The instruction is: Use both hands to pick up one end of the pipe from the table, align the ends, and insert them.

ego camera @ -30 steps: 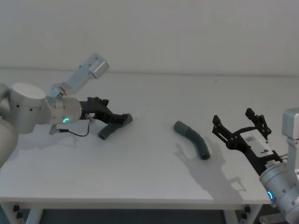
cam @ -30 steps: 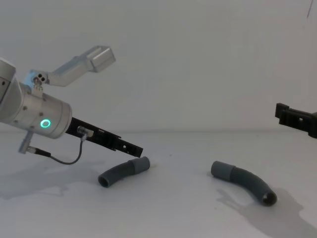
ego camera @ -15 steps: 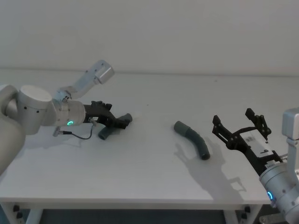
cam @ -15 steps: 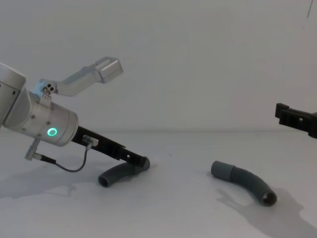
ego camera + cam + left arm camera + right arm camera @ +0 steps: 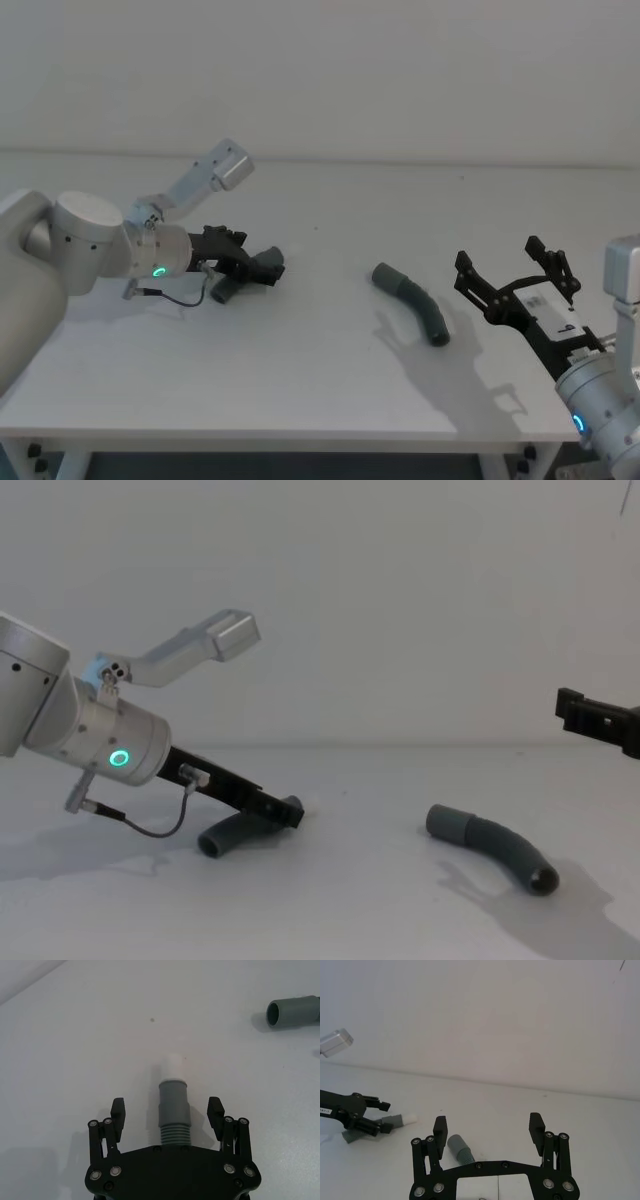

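The short pipe piece (image 5: pixel 175 1105) lies on the table (image 5: pixel 320 390), its pale collared tip (image 5: pixel 174 1066) pointing away from my left gripper (image 5: pixel 167 1105). That gripper is open and low over the piece, one finger on each side without touching it. In the head view the left gripper (image 5: pixel 262 266) covers the piece's tip end and the other end (image 5: pixel 222 289) sticks out below. The longer, thicker piece (image 5: pixel 412 302) rests at centre-right, its socket sleeve (image 5: pixel 292 1011) facing left. My right gripper (image 5: pixel 510 258) hovers open to its right, holding nothing.
A thin black cable (image 5: pixel 150 825) loops under the left wrist close to the table. The table's front edge (image 5: pixel 300 430) runs below both arms. A plain white wall (image 5: pixel 400 600) stands behind the table.
My left gripper has moved forward and down until its open fingers straddle the short piece near its collared end. The right arm and the long piece have not moved.
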